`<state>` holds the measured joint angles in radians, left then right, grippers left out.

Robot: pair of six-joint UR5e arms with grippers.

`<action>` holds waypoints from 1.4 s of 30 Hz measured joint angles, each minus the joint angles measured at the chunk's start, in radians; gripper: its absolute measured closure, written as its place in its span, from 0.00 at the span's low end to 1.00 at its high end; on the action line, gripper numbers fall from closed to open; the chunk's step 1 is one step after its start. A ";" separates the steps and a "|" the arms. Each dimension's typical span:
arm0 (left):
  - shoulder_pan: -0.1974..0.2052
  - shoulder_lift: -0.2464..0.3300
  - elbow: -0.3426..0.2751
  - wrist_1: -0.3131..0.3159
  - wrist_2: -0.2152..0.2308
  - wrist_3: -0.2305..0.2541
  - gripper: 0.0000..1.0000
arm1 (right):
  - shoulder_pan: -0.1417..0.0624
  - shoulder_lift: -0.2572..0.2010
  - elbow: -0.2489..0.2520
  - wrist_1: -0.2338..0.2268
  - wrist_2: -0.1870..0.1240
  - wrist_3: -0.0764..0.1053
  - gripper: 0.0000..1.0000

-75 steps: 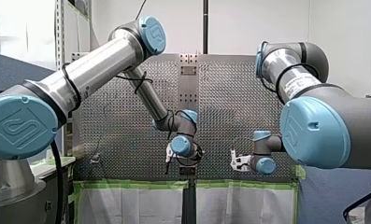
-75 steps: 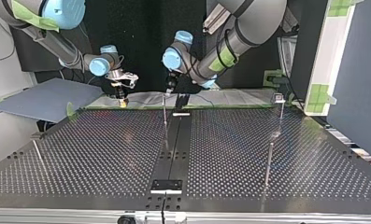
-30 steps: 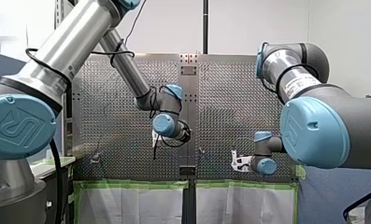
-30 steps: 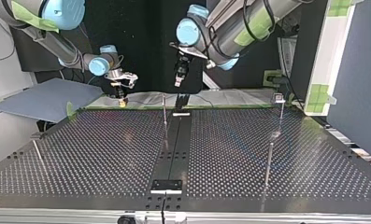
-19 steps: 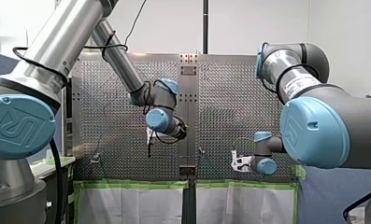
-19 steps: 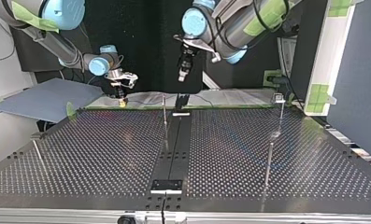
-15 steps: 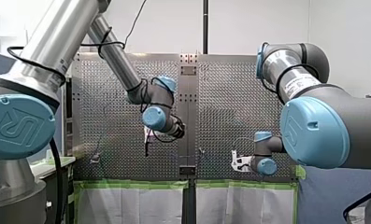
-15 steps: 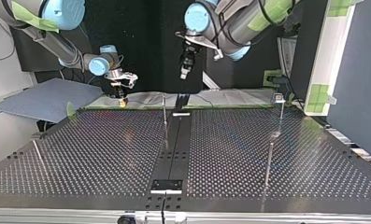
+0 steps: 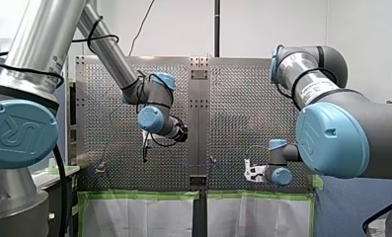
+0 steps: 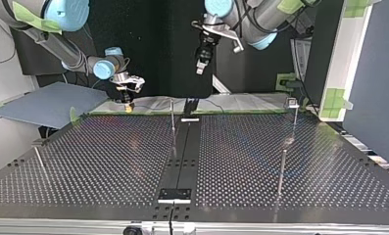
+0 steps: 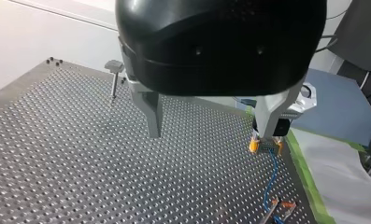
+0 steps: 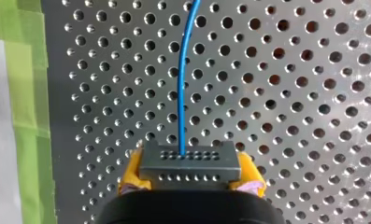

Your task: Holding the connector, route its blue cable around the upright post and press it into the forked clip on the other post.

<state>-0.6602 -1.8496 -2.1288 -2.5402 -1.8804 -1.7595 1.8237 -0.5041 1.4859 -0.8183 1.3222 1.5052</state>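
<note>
Right gripper [image 12: 191, 175]: clamped on connector [image 12: 190, 161], at table [image 12: 290, 93] edge by green tape [image 12: 26, 70]. Left gripper [image 11: 210, 133]: spread, empty, high. Risk you faced: blue cable [image 12: 185, 70] catching on post [image 10: 172, 115], tugging connector loose.

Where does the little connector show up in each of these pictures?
Right wrist view: connector between the yellow pads.
Left wrist view: in my right tool, just beyond my left tool.
Front view: at my right tool, too small to make out.
Top view: at my right tool, too small to make out.
Landmark: green tape along the table's edge.
</note>
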 joint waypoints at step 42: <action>0.039 0.271 -0.228 0.218 -0.032 -0.090 0.02 | -0.001 0.002 0.000 0.003 0.001 -0.002 1.00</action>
<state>-0.6211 -1.5782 -2.3567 -2.3223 -1.9120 -1.8490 1.8229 -0.5026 1.4858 -0.8153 1.3237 1.5034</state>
